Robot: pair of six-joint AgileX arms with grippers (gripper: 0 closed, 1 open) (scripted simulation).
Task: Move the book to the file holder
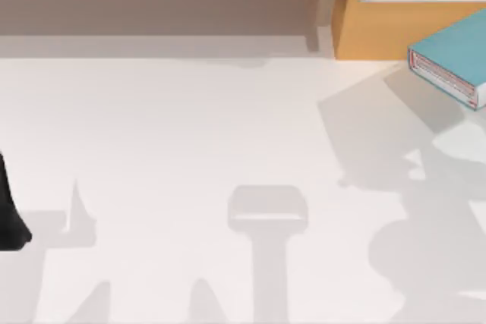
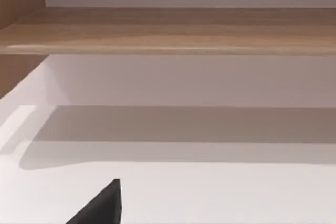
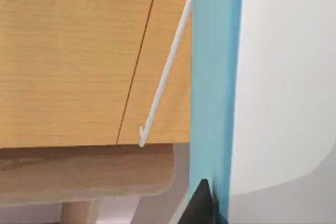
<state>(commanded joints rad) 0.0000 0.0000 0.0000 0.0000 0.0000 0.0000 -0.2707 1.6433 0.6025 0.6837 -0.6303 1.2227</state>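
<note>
Holding the book (image 1: 456,55) up high beside the wooden cabinet (image 1: 380,28), right gripper (image 3: 202,203) fingers pinching it. Could bump the cabinet and slip out.

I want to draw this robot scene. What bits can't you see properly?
- Book: top view's right edge cuts it off.
- Right gripper: in the right wrist view only a dark tip against the book; open or shut unclear.
- Left arm: top view's left edge cuts it; gripper state unclear.
</note>
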